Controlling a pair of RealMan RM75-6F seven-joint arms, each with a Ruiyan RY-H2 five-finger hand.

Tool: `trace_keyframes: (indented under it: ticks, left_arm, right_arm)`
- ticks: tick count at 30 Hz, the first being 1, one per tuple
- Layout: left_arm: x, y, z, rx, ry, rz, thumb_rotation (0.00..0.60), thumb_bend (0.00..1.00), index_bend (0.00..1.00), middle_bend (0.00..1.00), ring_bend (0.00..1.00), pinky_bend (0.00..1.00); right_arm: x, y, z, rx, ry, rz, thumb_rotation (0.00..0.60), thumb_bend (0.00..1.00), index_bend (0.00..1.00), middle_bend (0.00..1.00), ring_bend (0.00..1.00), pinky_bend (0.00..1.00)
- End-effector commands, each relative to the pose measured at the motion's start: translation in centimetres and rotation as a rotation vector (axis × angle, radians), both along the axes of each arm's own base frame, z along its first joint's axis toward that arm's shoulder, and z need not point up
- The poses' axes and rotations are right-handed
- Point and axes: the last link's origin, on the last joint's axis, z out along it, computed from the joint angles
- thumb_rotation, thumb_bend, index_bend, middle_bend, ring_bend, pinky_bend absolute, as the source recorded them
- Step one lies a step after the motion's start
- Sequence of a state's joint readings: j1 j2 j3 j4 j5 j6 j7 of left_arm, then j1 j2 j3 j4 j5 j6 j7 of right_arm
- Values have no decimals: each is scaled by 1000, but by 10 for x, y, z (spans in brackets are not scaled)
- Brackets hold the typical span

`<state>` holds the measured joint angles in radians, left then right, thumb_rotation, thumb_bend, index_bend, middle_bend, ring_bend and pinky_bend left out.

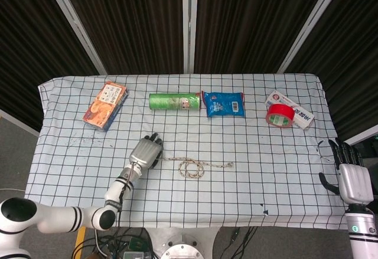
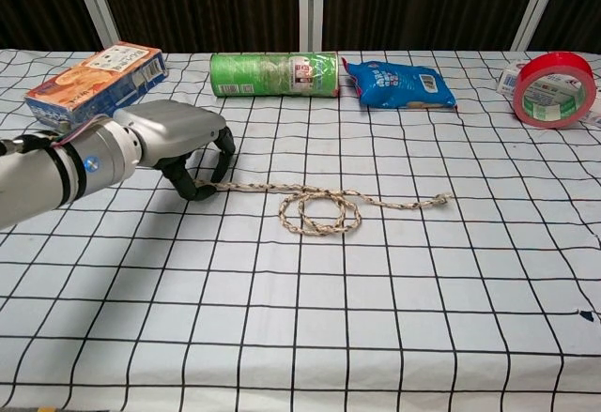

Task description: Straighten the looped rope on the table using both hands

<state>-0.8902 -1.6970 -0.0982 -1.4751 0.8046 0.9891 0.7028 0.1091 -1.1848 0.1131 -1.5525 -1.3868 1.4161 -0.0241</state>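
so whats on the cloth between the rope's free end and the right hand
Nothing: in the head view only bare checked cloth lies between the rope end and the right hand.

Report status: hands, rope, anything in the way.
Left robot hand pinching the rope end. Right robot hand open, off the table edge. Rope looped mid-length. Nothing obstructing.

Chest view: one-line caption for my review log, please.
Left robot hand pinches one end of the looped rope on the checked table.
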Motion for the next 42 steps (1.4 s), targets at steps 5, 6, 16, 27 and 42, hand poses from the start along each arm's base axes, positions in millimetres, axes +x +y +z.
trace_keyframes:
  ticks: [5,6,16,27,42]
  left_arm:
    - [4,2,6,24,-38,-1,600,388,589,297,100,255]
    - [4,2,6,26,-40,-1,600,387,589,297,100,255]
    - [1,3,7,33,-44,2,600,388,592,297,100,255]
    - [-7,6,10,50,-28,16,600,389,599,297,100,253]
    - [-9,8,10,53,-30,20,600,388,600,297,100,252]
  right_arm:
    - [14,-6,-6,49,36,48,600,263,0,0,0,0]
    - [18,-8,-10,65,44,60,600,262,0,0,0,0]
    - [73,-44,-79,266,74,204,600,262,36,0,0,0]
    - [110,-86,-138,332,39,235,600,265,206,13,0,0]
    - [130,-103,-184,422,-25,254,600,276,301,29,0,0]
